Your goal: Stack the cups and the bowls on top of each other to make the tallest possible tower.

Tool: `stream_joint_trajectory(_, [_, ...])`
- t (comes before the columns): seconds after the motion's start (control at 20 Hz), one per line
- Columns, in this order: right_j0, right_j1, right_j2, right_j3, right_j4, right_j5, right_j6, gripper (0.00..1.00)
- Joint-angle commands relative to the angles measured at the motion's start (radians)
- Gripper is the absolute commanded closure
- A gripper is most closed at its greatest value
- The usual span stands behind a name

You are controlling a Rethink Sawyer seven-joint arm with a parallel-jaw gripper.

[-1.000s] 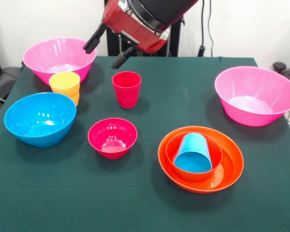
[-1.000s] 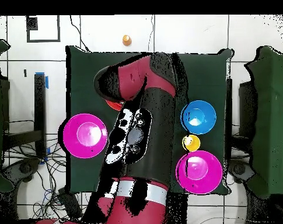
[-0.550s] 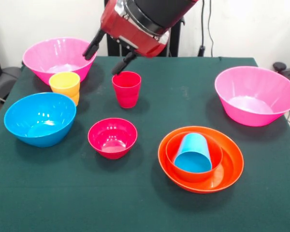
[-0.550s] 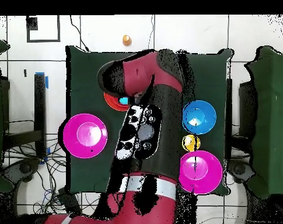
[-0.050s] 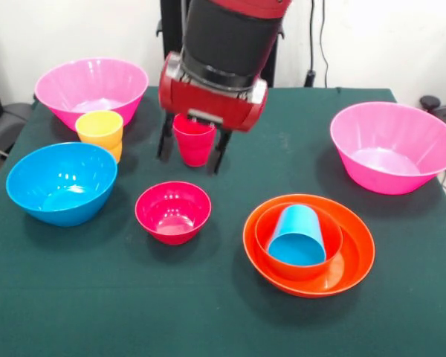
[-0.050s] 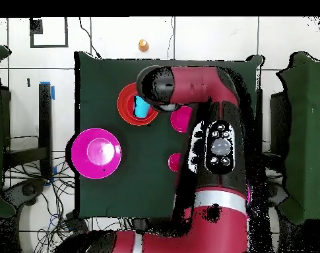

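Here the jaws point(image 5: 191, 154) hang wide, one finger on each side of the red cup point(image 5: 194, 138) in the front view, but still too high to close on it for stacking.

1. Hand point(image 5: 192, 151), high above the table, lines up in the front view with the upright cup point(image 5: 194, 138) at counter point(image 5: 97, 297) centre, toward 12 o'clock.
2. Small bowl point(image 5: 173, 212) sits at its 6 o'clock.
3. Tipped cup point(image 5: 297, 236) lies inside nested bowls point(image 5: 309, 251) at 4 o'clock.

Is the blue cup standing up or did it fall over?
Tipped over. The blue cup lies on its side inside the small orange bowl, open mouth facing the front camera.
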Motion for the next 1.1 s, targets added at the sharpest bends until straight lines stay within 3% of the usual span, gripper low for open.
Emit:
stream_joint_trajectory(0.05, [0.006, 0.007, 0.162, 0.096, -0.01, -0.043, -0.148, 0.0])
stream_joint_trajectory(0.25, [0.034, 0.012, 0.129, 0.0, -0.06, -0.036, -0.148, 0.0])
stream_joint_trajectory(0.55, [0.029, 0.034, 0.179, -0.05, 0.028, 0.041, -0.097, 0.0])
stream_joint_trajectory(0.8, [0.05, 0.05, 0.173, -0.039, 0.064, -0.056, 0.029, 0.0])
stream_joint_trajectory(1.1, [0.062, 0.069, 0.175, -0.036, 0.09, -0.112, 0.052, 0.0])
